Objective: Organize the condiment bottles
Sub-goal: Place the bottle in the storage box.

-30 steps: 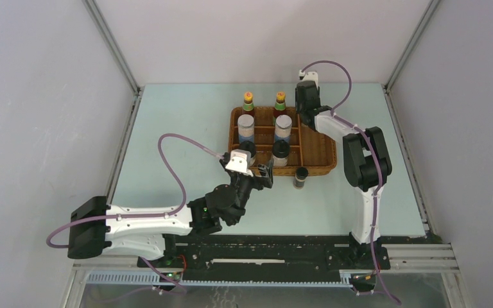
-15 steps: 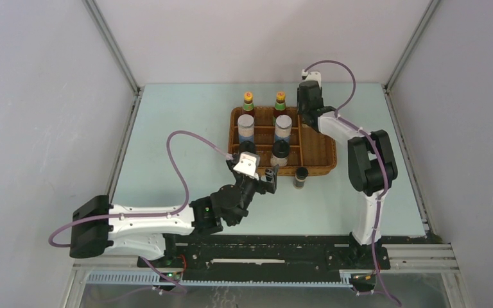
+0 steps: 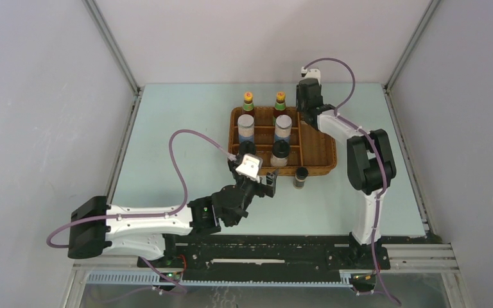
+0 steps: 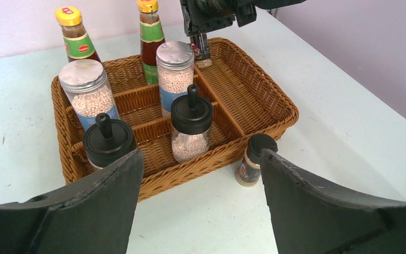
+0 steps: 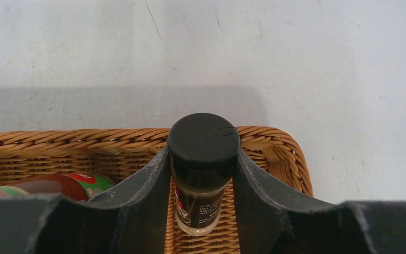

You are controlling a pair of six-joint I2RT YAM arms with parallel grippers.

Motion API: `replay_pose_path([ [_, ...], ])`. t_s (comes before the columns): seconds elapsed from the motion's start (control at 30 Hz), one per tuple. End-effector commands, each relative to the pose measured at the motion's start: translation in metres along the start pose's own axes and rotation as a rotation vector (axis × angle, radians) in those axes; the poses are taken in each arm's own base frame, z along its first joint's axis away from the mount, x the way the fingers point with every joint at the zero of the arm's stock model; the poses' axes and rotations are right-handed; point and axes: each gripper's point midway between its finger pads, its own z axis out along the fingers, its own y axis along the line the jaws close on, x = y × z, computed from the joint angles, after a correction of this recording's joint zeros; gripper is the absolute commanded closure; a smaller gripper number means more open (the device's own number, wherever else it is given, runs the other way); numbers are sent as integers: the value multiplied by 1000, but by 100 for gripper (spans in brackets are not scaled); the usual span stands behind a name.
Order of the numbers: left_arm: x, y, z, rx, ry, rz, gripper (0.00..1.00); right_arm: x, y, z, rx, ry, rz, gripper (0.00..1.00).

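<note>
The wicker tray point(image 3: 321, 151) holds two yellow-capped sauce bottles point(image 3: 248, 101) point(image 3: 280, 101), two silver-topped shakers point(image 3: 246, 126) point(image 3: 283, 128) and two black-capped white jars point(image 4: 108, 140) point(image 4: 191, 124). One tiny dark bottle point(image 3: 300, 177) stands on the table just outside the tray's front edge; it also shows in the left wrist view point(image 4: 254, 159). My left gripper point(image 3: 261, 181) is open and empty, well above the table in front of the tray, left of that bottle. My right gripper point(image 5: 203, 156) is shut on the other tiny dark bottle point(image 5: 203, 138), upright in the tray's far right corner.
The tray's large right compartment point(image 4: 254, 90) is bare wicker apart from the held bottle. The tray's far rim point(image 5: 84, 138) runs just behind the right gripper. Grey enclosure walls stand at the left, right and back of the pale table point(image 3: 180, 141).
My left gripper has moved a little toward the near edge and down, away from the black-capped jar, jaws still open. The right gripper has barely shifted with its bottle.
</note>
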Motion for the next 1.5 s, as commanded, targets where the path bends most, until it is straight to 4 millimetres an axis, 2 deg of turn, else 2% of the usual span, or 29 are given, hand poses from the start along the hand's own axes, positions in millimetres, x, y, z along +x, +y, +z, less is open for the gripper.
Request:
replay_pose_path([
  [0.0, -32, -4, 1, -5, -55, -71, 15, -22, 9, 7, -17, -52, 23, 100],
  [0.07, -32, -5, 1, -4, -55, -68, 15, -15, 8, 10, -12, -20, 12, 100],
  [0.43, -28, -7, 4, -5, -54, -65, 14, -5, 6, 20, -9, 10, 8, 100],
  [0.7, -28, -6, 4, -8, -56, -70, 14, -2, 8, 23, -18, 27, 11, 94],
  [0.87, -26, -6, 4, -9, -54, -71, 15, 1, 9, 23, -22, 42, 10, 83],
  [1.03, -28, -6, 3, -8, -59, -76, 15, 2, 9, 24, -22, 50, 10, 79],
  [1.47, -29, -5, 4, -9, -63, -76, 15, 6, 11, 29, -28, 76, 8, 58],
])
